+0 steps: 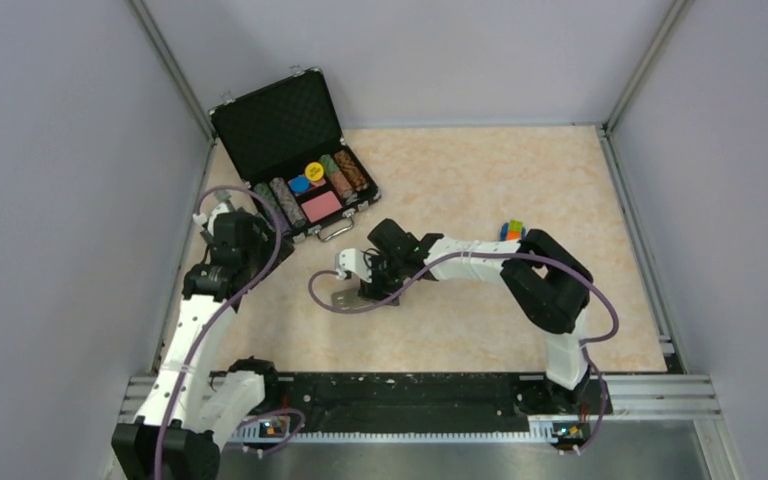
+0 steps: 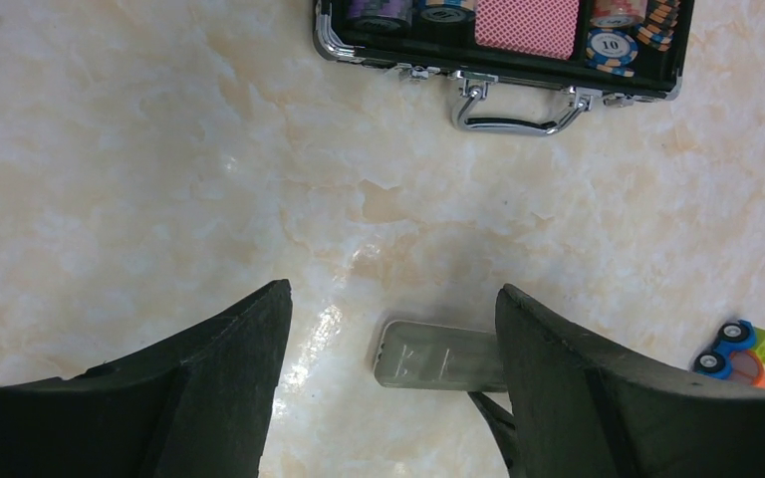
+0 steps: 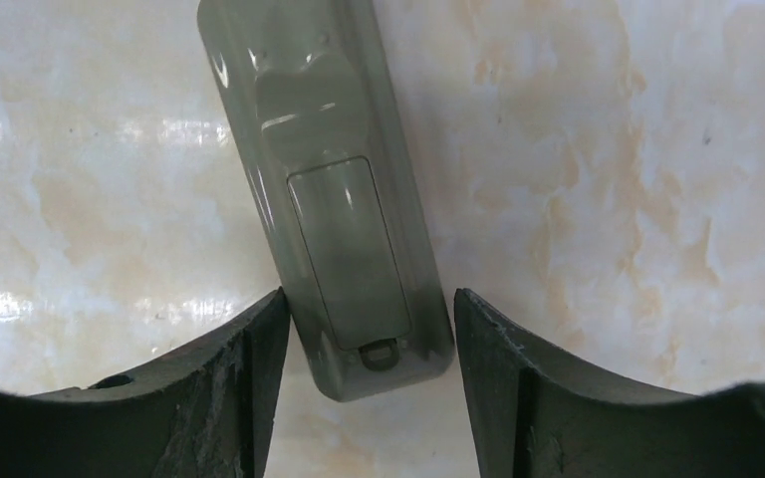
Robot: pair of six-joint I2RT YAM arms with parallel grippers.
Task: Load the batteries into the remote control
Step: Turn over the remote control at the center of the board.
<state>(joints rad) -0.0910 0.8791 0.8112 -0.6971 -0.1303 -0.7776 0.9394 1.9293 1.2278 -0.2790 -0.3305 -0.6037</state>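
The remote point(image 3: 344, 229) lies back up, cover on, its near end between the right jaws, which flank it closely; I cannot tell whether they pinch it. The left jaws gape wide, well apart from it, over the marbled surface point(image 2: 110, 149) between grey walls point(image 1: 50, 150). The remote's front is hidden.

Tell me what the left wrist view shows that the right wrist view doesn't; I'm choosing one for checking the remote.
Only left wrist: the open chip case with its handle, and a colourful toy. Only right wrist: the battery cover, in place on the back of the remote control, with the right tool straddling its near end. Both: the remote control, back up, on the marbled table.
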